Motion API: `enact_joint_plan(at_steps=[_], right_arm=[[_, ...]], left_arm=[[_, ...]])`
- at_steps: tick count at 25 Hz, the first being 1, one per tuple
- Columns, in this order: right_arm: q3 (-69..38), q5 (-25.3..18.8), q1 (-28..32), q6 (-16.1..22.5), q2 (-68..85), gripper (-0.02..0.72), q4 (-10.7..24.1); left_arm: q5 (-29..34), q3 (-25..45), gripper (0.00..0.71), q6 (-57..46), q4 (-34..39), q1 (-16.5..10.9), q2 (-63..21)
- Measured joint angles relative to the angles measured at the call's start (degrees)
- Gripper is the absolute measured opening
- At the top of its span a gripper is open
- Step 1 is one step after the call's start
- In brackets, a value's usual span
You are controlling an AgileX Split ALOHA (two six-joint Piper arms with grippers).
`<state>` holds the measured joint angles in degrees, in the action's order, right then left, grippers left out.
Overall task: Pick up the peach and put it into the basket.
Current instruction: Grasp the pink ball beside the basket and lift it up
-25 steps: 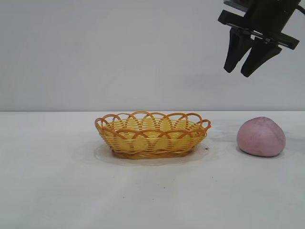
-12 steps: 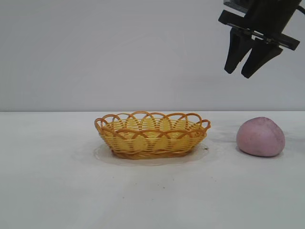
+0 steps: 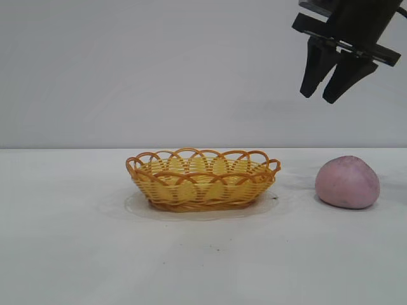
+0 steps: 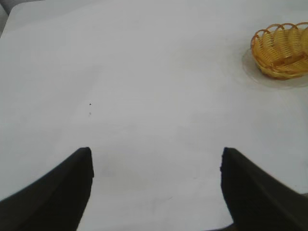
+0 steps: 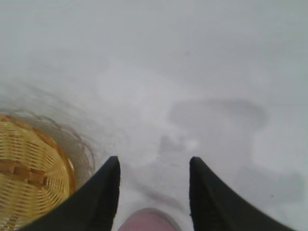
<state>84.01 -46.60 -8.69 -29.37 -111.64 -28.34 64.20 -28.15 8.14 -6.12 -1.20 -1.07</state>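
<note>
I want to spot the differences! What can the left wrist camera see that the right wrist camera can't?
Only the left wrist view shows the left claw, open over bare table. Only the right wrist view shows the right claw, open, with the pink peach peeking between its fingers. Both views show the yellow-orange basket and the white table.

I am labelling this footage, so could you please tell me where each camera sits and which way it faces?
Exterior view: level with the table, facing the basket and peach; the right tool hangs open above the peach.
Left wrist view: on the left arm, looking down over bare table toward the basket; the open left tool shows.
Right wrist view: on the right arm, looking steeply down; open right tool, peach below it, basket beside.
Shared: all three show the basket.
</note>
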Motion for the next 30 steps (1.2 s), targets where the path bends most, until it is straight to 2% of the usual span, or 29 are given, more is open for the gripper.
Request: enact_joint_plan(at_steps=[5,15,19,24,28,30], right_arm=[[0.0,-2.2,0.0,0.0,0.0,0.282,0.2],[0.0,-16.5,0.0,0.2,0.0,0.282,7.1],[0.0,-20.1,-0.1,4.8,0.4,0.282,9.7],[0.0,-22.1,-0.7,13.9,0.9,0.282,11.1],[0.0,-22.5,-3.9,17.5,0.9,0.282,12.3],[0.0,-22.0,-5.9,19.1,0.9,0.282,14.2]], left_arm=[[0.0,0.0,0.490,0.0,0.0,0.0,0.0],[0.0,0.0,0.490,0.0,0.0,0.0,0.0],[0.0,0.0,0.490,0.0,0.0,0.0,0.0],[0.0,0.0,0.490,0.0,0.0,0.0,0.0],[0.0,0.0,0.490,0.0,0.0,0.0,0.0],[0.0,0.0,0.490,0.0,0.0,0.0,0.0]])
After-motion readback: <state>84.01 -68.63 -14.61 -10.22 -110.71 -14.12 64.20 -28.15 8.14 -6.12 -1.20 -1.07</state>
